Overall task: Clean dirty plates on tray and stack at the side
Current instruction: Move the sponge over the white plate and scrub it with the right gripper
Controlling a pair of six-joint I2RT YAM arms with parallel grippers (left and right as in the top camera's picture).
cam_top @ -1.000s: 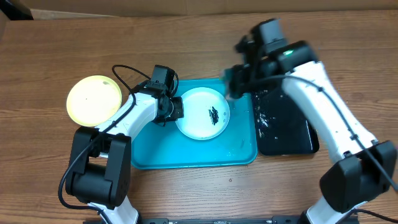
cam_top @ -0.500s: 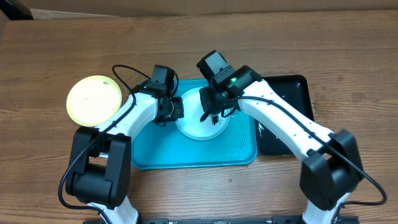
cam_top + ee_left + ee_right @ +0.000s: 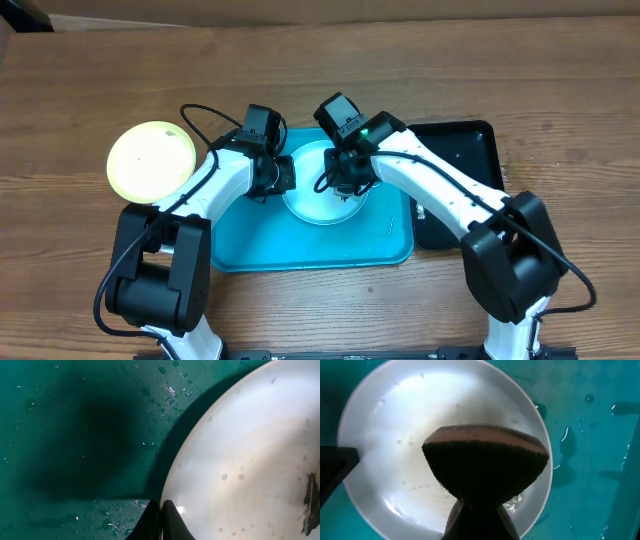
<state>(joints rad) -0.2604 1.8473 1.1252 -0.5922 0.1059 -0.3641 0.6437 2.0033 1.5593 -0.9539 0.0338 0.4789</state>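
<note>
only right wrist shows sponge (image 3: 485, 462), over plate (image 3: 390, 430)

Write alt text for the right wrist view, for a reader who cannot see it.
A dark sponge with a brownish top, pinched in the right gripper, hangs over a white plate that lies in a wet turquoise tray. A black finger of the left gripper reaches the plate's left rim.

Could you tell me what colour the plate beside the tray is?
Plate: pale yellow, clearest overhead.
</note>
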